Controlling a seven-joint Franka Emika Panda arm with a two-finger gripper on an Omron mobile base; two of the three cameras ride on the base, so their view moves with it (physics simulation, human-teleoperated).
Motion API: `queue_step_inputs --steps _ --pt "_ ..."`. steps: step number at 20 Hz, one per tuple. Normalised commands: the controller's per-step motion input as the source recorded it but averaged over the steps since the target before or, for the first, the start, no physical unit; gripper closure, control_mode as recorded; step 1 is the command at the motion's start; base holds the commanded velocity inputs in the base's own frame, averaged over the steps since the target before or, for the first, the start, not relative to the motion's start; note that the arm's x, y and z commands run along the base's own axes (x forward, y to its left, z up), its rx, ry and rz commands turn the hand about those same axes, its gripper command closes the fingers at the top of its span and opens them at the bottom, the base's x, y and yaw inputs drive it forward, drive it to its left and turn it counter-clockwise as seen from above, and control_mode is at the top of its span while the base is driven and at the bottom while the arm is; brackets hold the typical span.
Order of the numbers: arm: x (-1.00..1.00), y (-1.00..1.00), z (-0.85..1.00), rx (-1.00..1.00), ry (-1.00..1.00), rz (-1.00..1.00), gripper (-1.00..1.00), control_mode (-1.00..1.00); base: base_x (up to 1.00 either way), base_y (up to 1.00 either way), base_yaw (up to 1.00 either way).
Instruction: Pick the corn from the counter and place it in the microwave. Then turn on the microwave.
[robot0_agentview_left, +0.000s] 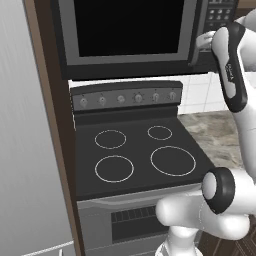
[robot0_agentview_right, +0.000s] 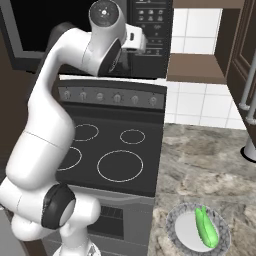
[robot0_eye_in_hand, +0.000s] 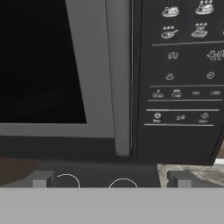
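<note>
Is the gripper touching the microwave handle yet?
Apart. In the hand view the open gripper sits short of the handle, stovetop showing between its fingertips.

A: Where does the two-finger gripper (robot0_eye_in_hand: 109, 180) sit?

B: High up, close before the large black microwave with the dark window door (robot0_eye_in_hand: 52, 61). Its vertical bar handle (robot0_eye_in_hand: 119, 74) stands straight ahead of the gripper, the window to the gripper's left, the button panel (robot0_eye_in_hand: 183, 78) to its right.

A: And underneath?

B: The black glass stovetop with white rings (robot0_agentview_right: 117, 150) lies below the gripper, with the knob row (robot0_agentview_right: 107, 96) behind it.

A: The corn?

B: The small green-husked corn cob (robot0_agentview_right: 206, 227) lies on a round plate (robot0_agentview_right: 182, 230), it seems, on the marbled stone counter (robot0_agentview_right: 210, 165), well below the gripper and off to its right, right of the stovetop.
</note>
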Motion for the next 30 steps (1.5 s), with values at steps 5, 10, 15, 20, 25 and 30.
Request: queue_step_inputs --steps 5,10,15,20,25,30 --pt "0.36 0.00 0.00 0.02 0.00 0.00 -1.00 -1.00 0.00 0.00 0.00" --pt "0.32 0.00 0.00 0.01 0.00 0.00 -1.00 -1.00 0.00 0.00 0.00" --pt "0.29 0.00 0.00 0.01 0.00 0.00 -1.00 -1.00 0.00 0.00 0.00" --pt "0.34 0.00 0.00 0.01 -0.01 0.00 -1.00 -1.00 0.00 0.00 0.00" --pt "0.47 0.00 0.00 0.02 -0.01 0.00 -1.00 -1.00 0.00 0.00 0.00" --pt "0.46 -0.09 0.00 0.03 0.00 0.00 -1.00 -1.00 0.00 0.00 0.00"
